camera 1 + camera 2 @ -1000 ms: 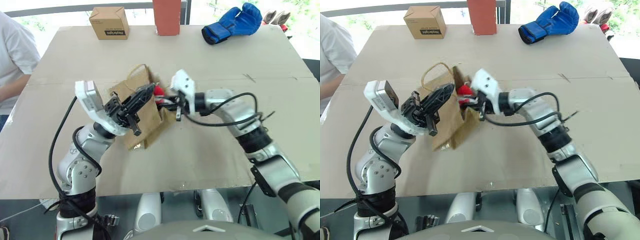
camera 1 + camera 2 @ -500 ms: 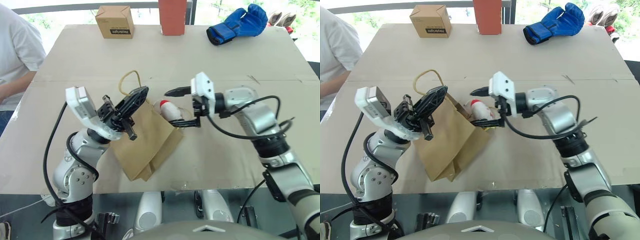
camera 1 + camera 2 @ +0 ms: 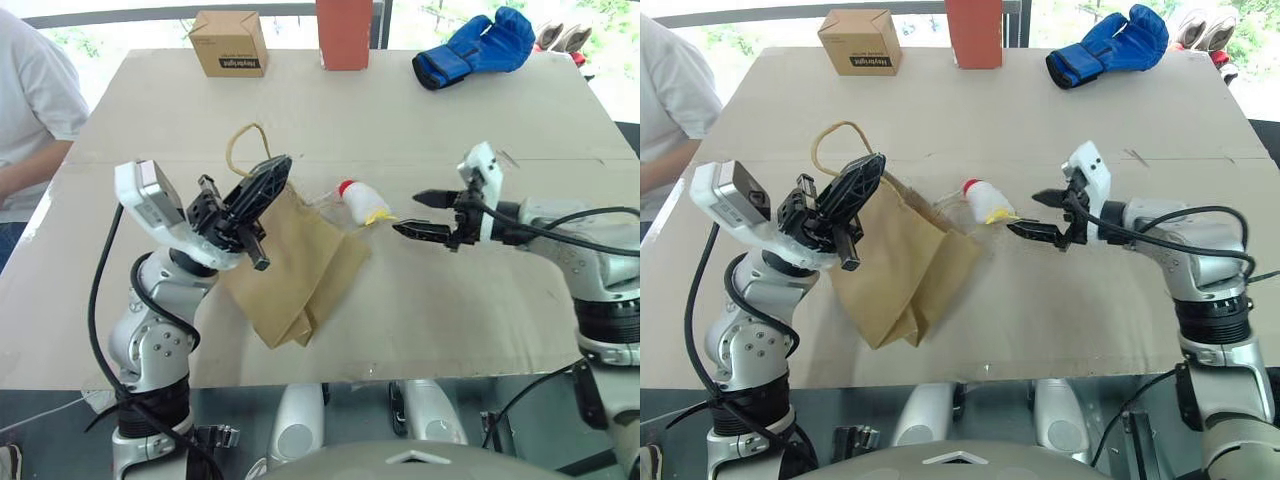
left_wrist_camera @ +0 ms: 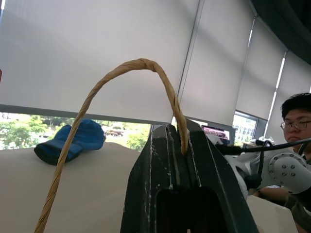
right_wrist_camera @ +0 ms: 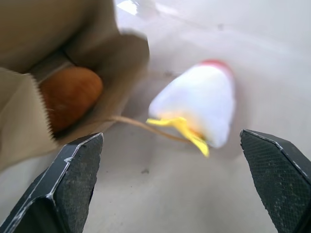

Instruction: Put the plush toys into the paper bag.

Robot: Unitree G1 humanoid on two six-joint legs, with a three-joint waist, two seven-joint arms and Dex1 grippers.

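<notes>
Lying slumped on the large beige cardboard-covered table (image 3: 420, 320), the plain brown kraft paper bag (image 3: 300, 265) has its mouth facing the right arm, one looped twisted-paper handle (image 4: 121, 92) pinched in the left gripper (image 3: 262, 188), whose jaws are clamped tight on it. Rounded orange-brown plush toy (image 5: 70, 94) sits inside the bag mouth, so that one looks done. White plush toy with red top and yellow base (image 3: 360, 202) lies on the table just outside the mouth, touching the bag's loose second handle. Right gripper (image 3: 425, 214) sits just beside it, fingers spread wide, empty.

Risks, as a judgement: bag mouth is half collapsed, so pushing the white toy in could snag the paper edge or the loose second handle (image 5: 141, 125) and shove the bag away; the toy looks soft and rounded, so a shallow pinch may squirt it out; left grip on a thin handle only, so the bag may swing or the orange toy roll out.
</notes>
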